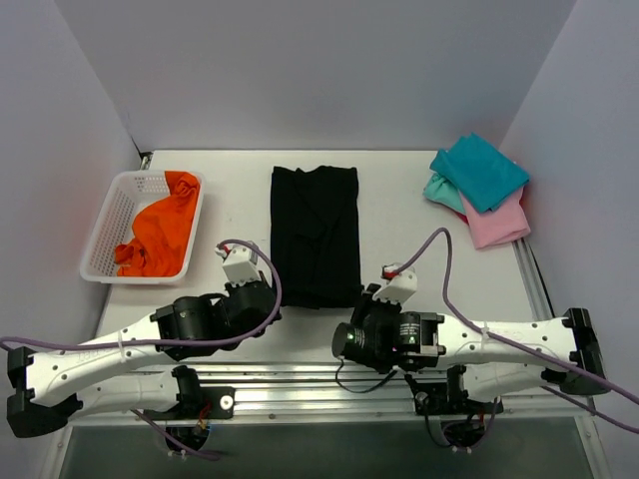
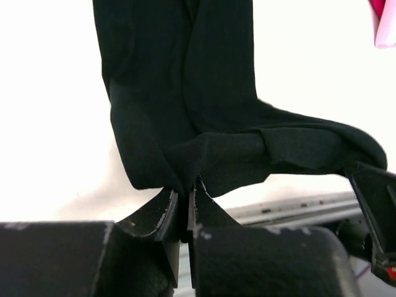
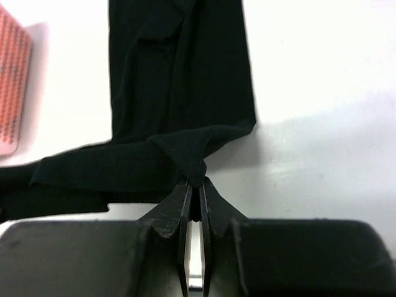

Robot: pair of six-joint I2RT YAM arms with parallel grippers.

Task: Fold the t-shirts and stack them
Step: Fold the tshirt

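The black t-shirt (image 1: 315,232) lies in a long narrow fold down the middle of the table. My left gripper (image 1: 268,299) is shut on its near left corner (image 2: 162,162). My right gripper (image 1: 363,299) is shut on its near right corner (image 3: 197,162). Both corners are pinched and lifted a little off the table. Folded teal t-shirts (image 1: 479,172) lie on a folded pink t-shirt (image 1: 497,222) at the far right. An orange t-shirt (image 1: 162,228) lies crumpled in the white mesh basket (image 1: 100,235) at the far left.
White walls close in the table on three sides. A metal rail (image 1: 329,381) runs along the near edge by the arm bases. Purple cables (image 1: 451,267) loop over each arm.
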